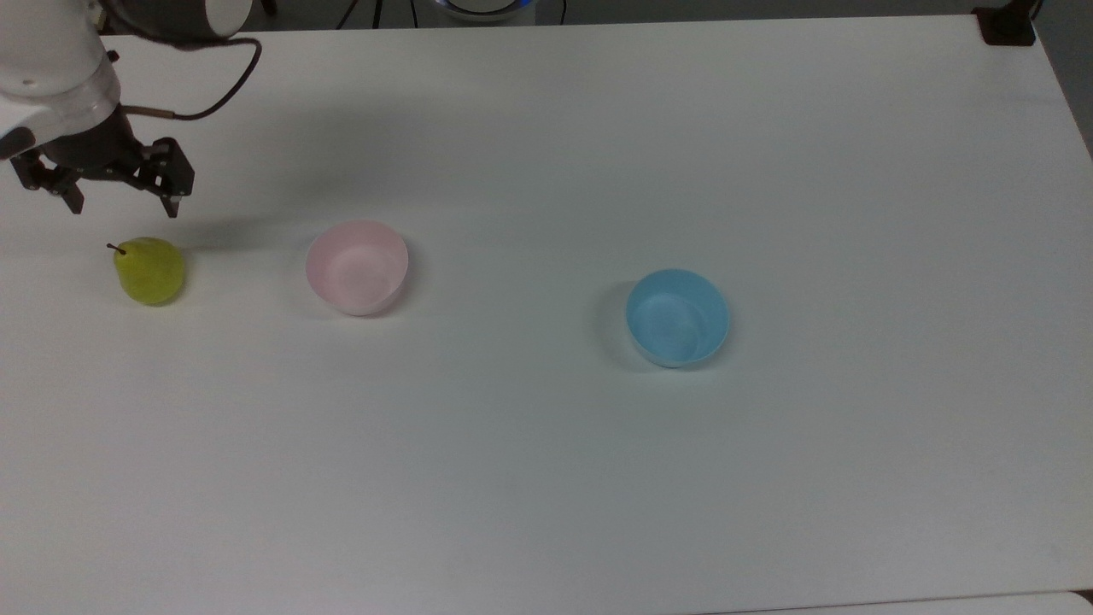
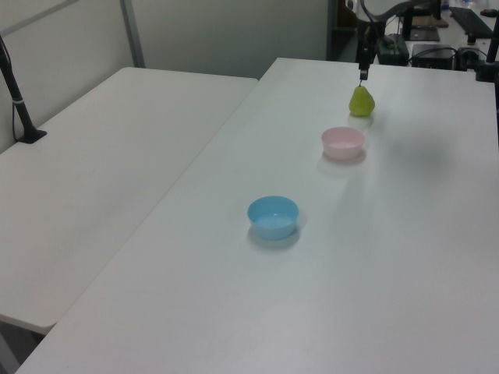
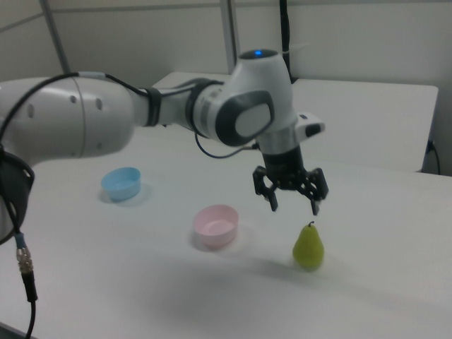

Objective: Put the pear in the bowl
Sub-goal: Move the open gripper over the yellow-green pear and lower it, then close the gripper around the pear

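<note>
A small yellow-green pear (image 1: 150,271) (image 2: 361,101) (image 3: 308,246) with a dark stem stands upright on the white table (image 1: 546,470). The pale pink bowl (image 1: 357,266) (image 2: 343,142) (image 3: 216,225) sits beside it, apart from it and holding nothing. My gripper (image 1: 123,207) (image 3: 294,207) hangs open just above the pear, its black fingers pointing down and spread wider than the fruit, touching nothing.
A light blue bowl (image 1: 677,317) (image 2: 273,216) (image 3: 121,183) stands farther along the table, past the pink one. A second white table (image 2: 109,171) adjoins in the left view. A black clamp (image 1: 1006,24) sits at the table's far corner in the top view.
</note>
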Controlling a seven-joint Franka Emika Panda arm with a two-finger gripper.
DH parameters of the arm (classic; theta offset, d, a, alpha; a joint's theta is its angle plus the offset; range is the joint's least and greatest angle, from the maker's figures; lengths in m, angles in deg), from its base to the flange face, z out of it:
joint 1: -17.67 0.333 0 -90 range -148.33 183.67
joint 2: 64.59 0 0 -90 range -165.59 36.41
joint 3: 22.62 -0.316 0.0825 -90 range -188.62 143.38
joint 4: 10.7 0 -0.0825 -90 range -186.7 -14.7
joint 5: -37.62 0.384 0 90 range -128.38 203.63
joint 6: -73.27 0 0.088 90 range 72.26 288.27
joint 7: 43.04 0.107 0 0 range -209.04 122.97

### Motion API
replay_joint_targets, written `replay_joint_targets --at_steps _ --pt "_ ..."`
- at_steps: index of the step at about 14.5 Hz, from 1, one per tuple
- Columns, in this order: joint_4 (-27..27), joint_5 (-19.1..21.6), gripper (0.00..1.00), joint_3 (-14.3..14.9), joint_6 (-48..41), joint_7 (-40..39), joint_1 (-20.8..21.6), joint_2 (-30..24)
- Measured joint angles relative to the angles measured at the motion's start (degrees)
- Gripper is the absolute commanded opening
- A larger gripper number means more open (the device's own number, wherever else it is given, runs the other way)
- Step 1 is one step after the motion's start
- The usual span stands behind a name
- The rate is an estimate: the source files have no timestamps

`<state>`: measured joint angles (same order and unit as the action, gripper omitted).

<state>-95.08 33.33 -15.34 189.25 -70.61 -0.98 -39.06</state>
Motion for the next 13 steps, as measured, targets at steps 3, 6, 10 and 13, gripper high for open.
replay_joint_targets --at_steps 3,6,10,13 --pt "0.0 0.0 1.00 0.0 2.6 0.0 -0.9 3.2" --pt "-0.7 0.0 1.00 0.0 6.0 0.0 -0.9 6.1" --pt "-0.8 0.0 0.00 0.0 6.7 0.0 -0.9 7.9" --pt "-0.6 0.0 0.00 0.1 6.8 0.0 -0.9 8.1"
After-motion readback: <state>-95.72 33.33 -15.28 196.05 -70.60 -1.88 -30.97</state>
